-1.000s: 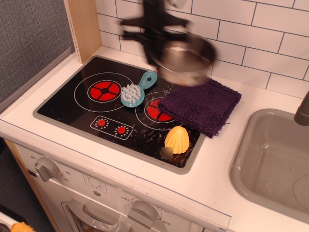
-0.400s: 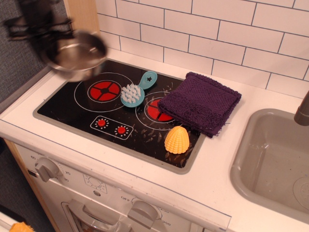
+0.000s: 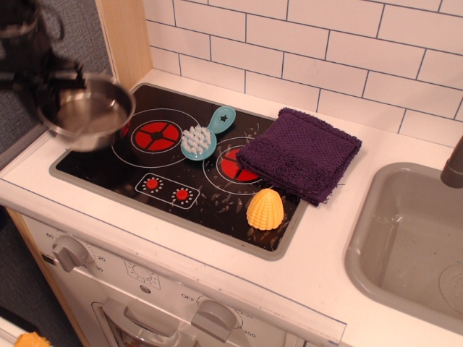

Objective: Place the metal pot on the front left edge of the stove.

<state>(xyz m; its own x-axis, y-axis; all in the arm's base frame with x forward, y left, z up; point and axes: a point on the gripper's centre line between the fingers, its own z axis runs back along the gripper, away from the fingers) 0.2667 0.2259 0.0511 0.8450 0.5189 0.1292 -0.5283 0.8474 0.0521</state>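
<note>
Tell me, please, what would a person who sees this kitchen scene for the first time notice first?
The eye goes first to the shiny metal pot, held in the air over the left end of the black stove by a dark, blurred gripper at the upper left. Next comes the purple cloth, which covers part of the right burner. A yellow corn-shaped toy stands in front of it, and a teal brush lies between the two burners.

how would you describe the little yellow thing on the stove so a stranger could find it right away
Start at the black glossy cooktop with a grey rim set in the white counter. Go to its front right corner, just in front of the folded purple knitted cloth. The small yellow ribbed dome-shaped toy sits there, the only yellow item on the glass.
</note>
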